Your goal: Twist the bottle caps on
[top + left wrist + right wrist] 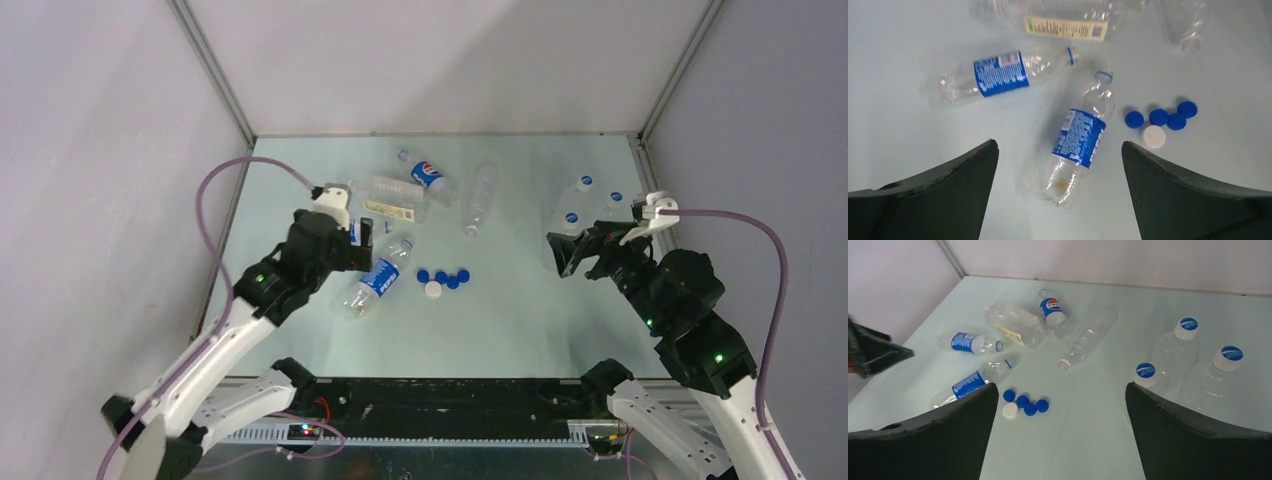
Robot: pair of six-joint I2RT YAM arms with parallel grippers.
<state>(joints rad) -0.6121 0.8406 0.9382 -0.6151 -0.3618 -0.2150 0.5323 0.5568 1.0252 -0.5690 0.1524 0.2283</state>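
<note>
The left end effector [358,240] hangs with jaws spread and empty over a blue-labelled bottle [378,278] lying uncapped on the desk [520,330]. Squeezed off-centre, I reckon it could roll away or crumple. Just right of it, four blue caps [441,276] and a white cap [433,290] sit bunched close, so picking one may scatter the rest. Further right, the right end effector [575,255], also wide open and holding nothing, is near three capped upright bottles [585,190] and could topple them.
</note>
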